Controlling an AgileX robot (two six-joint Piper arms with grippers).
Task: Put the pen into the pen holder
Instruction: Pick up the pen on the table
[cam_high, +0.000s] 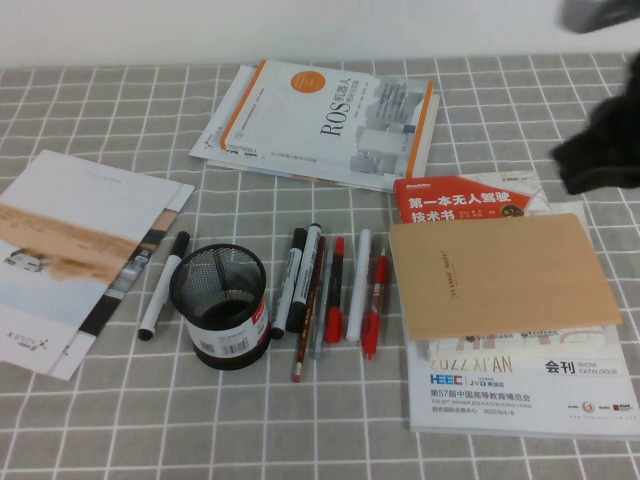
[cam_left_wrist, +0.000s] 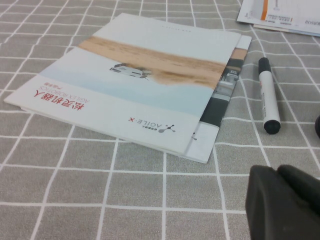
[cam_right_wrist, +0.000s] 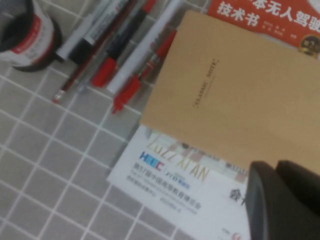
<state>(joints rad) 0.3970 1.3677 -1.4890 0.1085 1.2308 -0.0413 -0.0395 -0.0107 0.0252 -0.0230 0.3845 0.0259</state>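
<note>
The pen (cam_high: 358, 285) is an all-white marker lying on the checked cloth in a row of pens, between two red pens. The pen holder (cam_high: 222, 305), a black mesh cup with a barcode sticker, stands upright just left of that row and looks empty. In the right wrist view, the pen (cam_right_wrist: 142, 50) and the pen holder (cam_right_wrist: 27, 32) lie ahead. My right gripper (cam_right_wrist: 277, 170) is shut and empty, raised over the brown notebook; its arm (cam_high: 598, 150) shows blurred at the far right. My left gripper (cam_left_wrist: 277, 172) is shut and empty, low over the cloth, out of the high view.
Two black-capped white markers (cam_high: 298, 278), a pencil and two red pens (cam_high: 334, 290) lie in the row. Another black-capped marker (cam_high: 163, 285) lies left of the holder. A brochure (cam_high: 70, 255) is at the left, books (cam_high: 320, 120) at the back, and a brown notebook (cam_high: 500, 275) on magazines at the right.
</note>
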